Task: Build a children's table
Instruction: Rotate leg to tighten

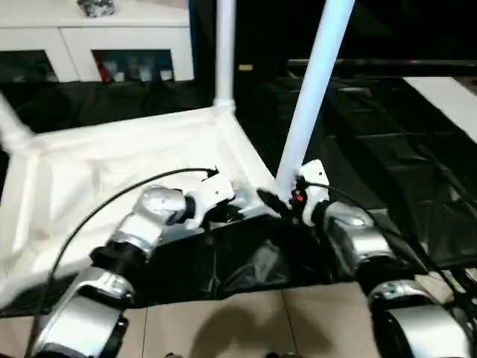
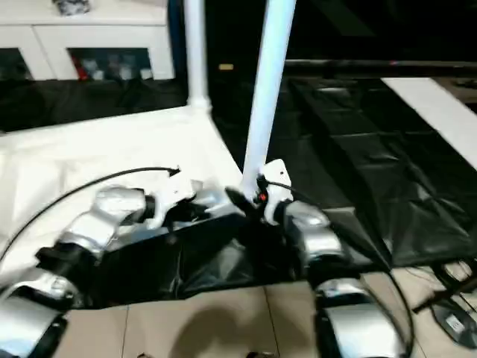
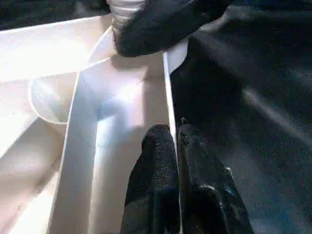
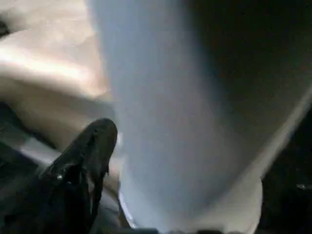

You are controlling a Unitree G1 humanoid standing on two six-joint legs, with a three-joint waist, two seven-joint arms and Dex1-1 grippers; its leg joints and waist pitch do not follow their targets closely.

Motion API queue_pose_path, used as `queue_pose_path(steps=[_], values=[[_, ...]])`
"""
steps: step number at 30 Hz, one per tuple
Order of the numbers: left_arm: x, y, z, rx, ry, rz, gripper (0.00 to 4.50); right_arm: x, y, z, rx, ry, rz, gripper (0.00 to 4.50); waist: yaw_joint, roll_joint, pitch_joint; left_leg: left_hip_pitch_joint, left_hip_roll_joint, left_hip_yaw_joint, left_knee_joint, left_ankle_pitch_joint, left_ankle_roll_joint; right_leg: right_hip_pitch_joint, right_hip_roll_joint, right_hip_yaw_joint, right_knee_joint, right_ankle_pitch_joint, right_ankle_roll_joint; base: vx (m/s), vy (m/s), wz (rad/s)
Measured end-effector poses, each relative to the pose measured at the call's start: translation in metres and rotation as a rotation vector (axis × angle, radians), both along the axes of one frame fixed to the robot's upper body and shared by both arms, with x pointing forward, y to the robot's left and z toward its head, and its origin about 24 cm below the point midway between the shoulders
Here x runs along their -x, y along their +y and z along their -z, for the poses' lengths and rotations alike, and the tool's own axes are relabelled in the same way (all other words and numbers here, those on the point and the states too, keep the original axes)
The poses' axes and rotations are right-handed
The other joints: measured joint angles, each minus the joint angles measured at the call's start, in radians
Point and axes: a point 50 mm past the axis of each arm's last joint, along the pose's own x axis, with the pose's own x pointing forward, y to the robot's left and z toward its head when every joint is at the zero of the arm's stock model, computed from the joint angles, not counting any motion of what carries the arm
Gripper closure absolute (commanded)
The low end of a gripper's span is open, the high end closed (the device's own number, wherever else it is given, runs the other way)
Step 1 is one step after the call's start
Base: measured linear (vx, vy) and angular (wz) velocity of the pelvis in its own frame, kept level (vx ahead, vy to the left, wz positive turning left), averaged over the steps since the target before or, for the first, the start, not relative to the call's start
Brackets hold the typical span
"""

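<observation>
The children's table top [image 1: 112, 171] lies upside down, ribs up, on the black-draped table. One white leg [image 1: 224, 52] stands in the far corner socket, and another leg [image 1: 11, 128] leans at the left edge. A third leg [image 1: 313, 89] rises from the near right corner, tilted to the right. My right gripper [image 1: 287, 200] is shut on that leg's lower end [image 4: 170, 122], with one black finger [image 4: 92, 146] beside it. My left gripper [image 3: 176, 146] is shut on the top's thin near rim [image 3: 168, 92], a finger on either side of it.
A white glass-door cabinet [image 1: 97, 45] stands behind on the left. Black cloth [image 1: 387, 149] covers the big table to the right of the top. Tiled floor [image 1: 246, 321] lies under my forearms, with cables and a small device [image 2: 447, 317] at the right.
</observation>
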Motion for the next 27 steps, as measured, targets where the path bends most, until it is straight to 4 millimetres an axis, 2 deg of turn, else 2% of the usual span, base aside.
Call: queue_pose_path(steps=[2, 4, 5, 9, 10, 17, 24, 27], values=[[0.002, 0.007, -0.002, -0.007, 0.011, 0.037, 4.5, 0.004, -0.001, -0.004, 0.02, -0.005, -0.12, 0.69, 0.01, 0.0, 0.0, -0.003, 0.001, 0.002, 0.0, 0.0, 0.0, -0.007, 0.0, 0.003, 0.014, -0.007, -0.006, 0.027, -0.023, 0.02], [0.003, 0.011, -0.004, -0.013, 0.027, 0.072, 4.5, 0.007, -0.003, -0.006, 0.034, 0.007, -0.203, 0.69, 0.022, 0.0, 0.0, -0.003, 0.002, 0.002, -0.004, 0.0, 0.0, -0.008, 0.002, 0.003, 0.016, -0.011, -0.008, 0.0, 0.0, 0.0], [0.004, 0.013, -0.004, -0.016, 0.033, 0.086, 4.5, 0.008, -0.004, -0.006, 0.038, 0.013, -0.234, 0.94, 0.025, 0.0, 0.0, -0.002, 0.002, 0.002, -0.005, 0.0, 0.001, -0.008, 0.002, 0.003, 0.017, -0.012, -0.009, 0.0, 0.0, 0.0], [0.007, 0.02, -0.005, -0.037, 0.065, 0.132, 4.5, 0.012, -0.006, -0.008, 0.052, 0.036, -0.333, 1.07, 0.028, 0.0, 0.0, 0.0, 0.002, 0.002, -0.004, 0.0, 0.0, -0.008, 0.002, 0.003, 0.019, -0.014, -0.01, 0.0, 0.0, 0.0], [0.008, 0.022, -0.005, -0.042, 0.071, 0.144, 4.5, 0.013, -0.004, -0.008, 0.053, 0.042, -0.357, 1.3, 0.029, 0.0, 0.0, 0.002, 0.002, 0.002, -0.004, -0.001, -0.001, -0.008, 0.002, 0.003, 0.019, -0.014, -0.01, 0.0, 0.0, 0.0], [0.01, 0.027, -0.006, -0.056, 0.083, 0.173, 4.5, 0.015, 0.0, -0.007, 0.056, 0.059, -0.402, 1.73, 0.028, -0.001, 0.0, 0.006, 0.002, 0.004, -0.003, -0.002, -0.004, -0.005, 0.002, 0.006, 0.019, -0.015, -0.006, 0.0, 0.0, 0.0], [0.007, 0.024, -0.005, -0.046, 0.067, 0.126, 4.5, 0.014, 0.002, -0.004, 0.037, 0.062, -0.321, 1.77, 0.027, -0.002, -0.001, 0.006, 0.002, 0.004, -0.002, -0.001, -0.004, -0.003, 0.002, 0.006, 0.021, -0.016, -0.005, 0.0, 0.0, 0.0], [-0.004, 0.015, -0.003, -0.044, 0.034, -0.014, 4.5, 0.004, 0.008, 0.003, -0.009, 0.036, -0.05, 1.78, 0.022, -0.009, -0.003, 0.01, 0.002, 0.003, -0.001, -0.001, -0.006, -0.003, 0.002, 0.006, 0.021, -0.017, -0.004, 0.0, 0.0, 0.0]])
